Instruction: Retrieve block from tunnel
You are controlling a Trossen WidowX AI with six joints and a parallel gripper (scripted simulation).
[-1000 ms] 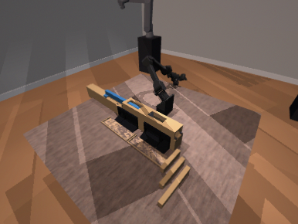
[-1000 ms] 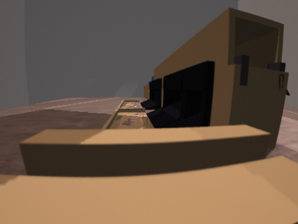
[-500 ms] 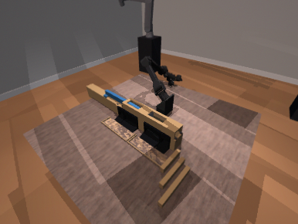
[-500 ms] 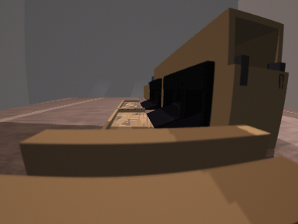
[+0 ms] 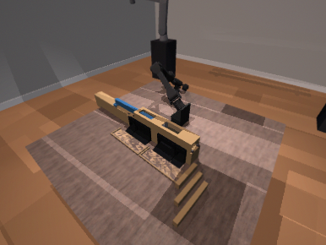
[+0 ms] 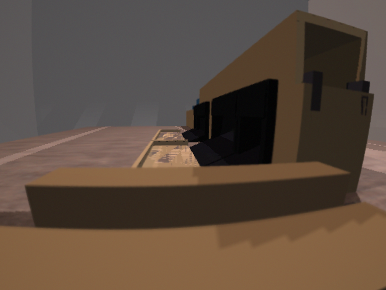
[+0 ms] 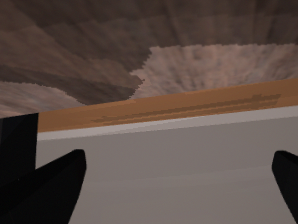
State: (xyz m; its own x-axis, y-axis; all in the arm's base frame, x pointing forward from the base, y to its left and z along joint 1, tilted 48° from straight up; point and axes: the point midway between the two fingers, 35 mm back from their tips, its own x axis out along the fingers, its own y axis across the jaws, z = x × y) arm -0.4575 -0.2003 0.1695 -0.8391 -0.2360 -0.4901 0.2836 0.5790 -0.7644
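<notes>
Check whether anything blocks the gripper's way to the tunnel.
Yes: from above, the arm's own black foot appears to stand between the open gripper and the tan tunnel.

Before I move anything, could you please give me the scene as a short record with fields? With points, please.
tunnel: tan housing point(image 5: 191, 138) point(image 6: 287, 135), dark openings along one side
blue piece: long blue strip point(image 5: 126, 105), lying along the top near the tunnel's far end
rods: three tan rods point(image 5: 188, 188) point(image 6: 190, 200), loose on the mat point(image 5: 97, 169) beyond the other end
block: not discernible in any view
claw: open point(image 5: 185, 87) point(image 7: 180, 154), nothing between its fingers, away from the tunnel
task status: block not held up
</notes>
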